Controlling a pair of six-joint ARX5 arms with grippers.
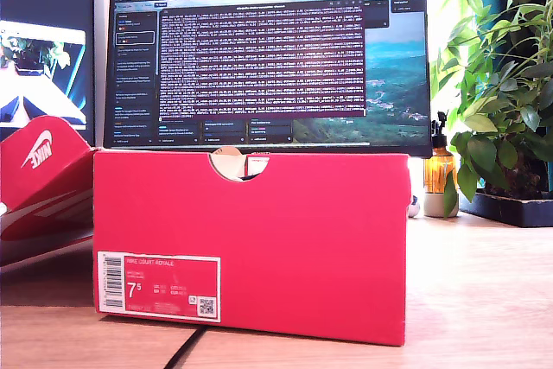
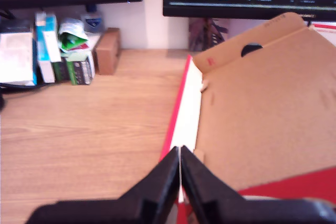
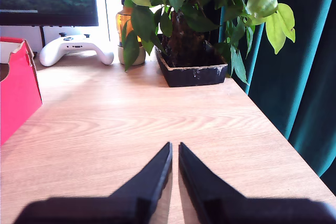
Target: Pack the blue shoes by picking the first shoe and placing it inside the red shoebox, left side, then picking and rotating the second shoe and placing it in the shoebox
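The red shoebox [image 1: 259, 239] stands upright in the middle of the exterior view, its white size label at the lower front and a half-round notch in its top edge. Its red lid [image 1: 39, 183] with a white swoosh leans at the exterior view's left. The blue shoes are out of view in every frame. My first gripper [image 2: 180, 153] is shut with nothing in it, over the red and white edge of a brown cardboard inner face [image 2: 262, 108]. My second gripper [image 3: 175, 148] is shut and empty above bare wood, with a corner of the red shoebox [image 3: 18, 90] beside it. Neither arm shows in the exterior view.
Two monitors [image 1: 268, 49] stand behind the box. A potted plant [image 3: 184, 40], an amber bottle [image 1: 439, 170] and a white game controller [image 3: 76, 48] sit at the exterior view's right. Small boxes and cartons [image 2: 63, 51] line the desk's back. A teal curtain [image 3: 304, 66] hangs past the desk edge.
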